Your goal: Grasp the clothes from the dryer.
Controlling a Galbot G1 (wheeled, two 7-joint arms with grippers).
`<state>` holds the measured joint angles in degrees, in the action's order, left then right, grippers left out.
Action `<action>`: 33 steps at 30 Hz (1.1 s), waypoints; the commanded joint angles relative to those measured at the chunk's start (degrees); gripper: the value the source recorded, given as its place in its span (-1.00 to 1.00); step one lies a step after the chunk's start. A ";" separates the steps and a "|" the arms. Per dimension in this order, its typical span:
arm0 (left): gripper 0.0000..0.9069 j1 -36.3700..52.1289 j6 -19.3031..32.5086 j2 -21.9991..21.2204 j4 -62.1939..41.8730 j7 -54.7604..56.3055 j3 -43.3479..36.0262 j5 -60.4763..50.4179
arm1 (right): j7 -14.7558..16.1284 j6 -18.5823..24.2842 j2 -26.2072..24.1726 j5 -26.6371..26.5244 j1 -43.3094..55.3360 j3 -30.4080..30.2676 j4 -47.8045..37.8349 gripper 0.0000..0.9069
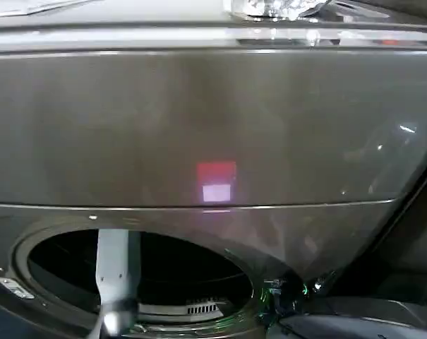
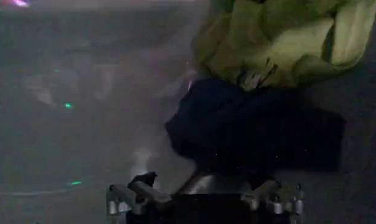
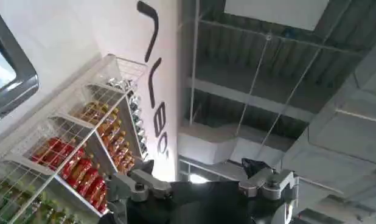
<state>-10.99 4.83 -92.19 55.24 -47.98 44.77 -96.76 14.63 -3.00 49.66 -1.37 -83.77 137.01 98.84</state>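
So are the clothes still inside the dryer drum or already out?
Inside. The lime-green garment and navy garment lie crumpled on the drum floor ahead of the open left gripper, ungrasped. The left arm reaches through the dryer's porthole.

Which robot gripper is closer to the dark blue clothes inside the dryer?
Left. The left gripper is inside the dryer, right in front of the dark blue clothes. The right gripper points at the ceiling, outside.

Head camera looks down at the dryer (image 1: 199, 127) front — left wrist inside, right wrist faces ceilingward.
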 commanded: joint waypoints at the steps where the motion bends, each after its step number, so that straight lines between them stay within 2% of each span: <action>1: 1.00 3.87 -0.96 -2.81 -10.14 0.58 -0.94 1.89 | 0.00 0.01 0.02 -0.10 -0.33 0.20 0.10 1.00; 9: 1.00 8.04 -4.00 -2.54 -20.57 2.28 -3.55 2.84 | 0.16 -0.01 -0.03 -0.62 -0.31 0.05 0.38 1.00; 17: 1.00 8.29 -9.63 -0.10 -26.33 5.34 -10.81 6.59 | 0.32 0.01 -0.14 -1.23 -0.40 -0.07 0.57 1.00; 25: 1.00 8.00 -15.77 1.44 -26.46 6.72 -14.16 6.34 | 0.32 -0.06 -0.11 -1.16 0.28 -1.20 0.92 1.00; 33: 1.00 8.12 -18.41 2.12 -24.81 6.59 -14.69 4.24 | 0.31 -0.17 -0.12 -1.23 0.18 -1.33 1.49 1.00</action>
<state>-3.08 -10.30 -91.96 30.76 -41.80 31.30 -91.44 14.96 -3.12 49.47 -2.55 -83.63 135.88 100.22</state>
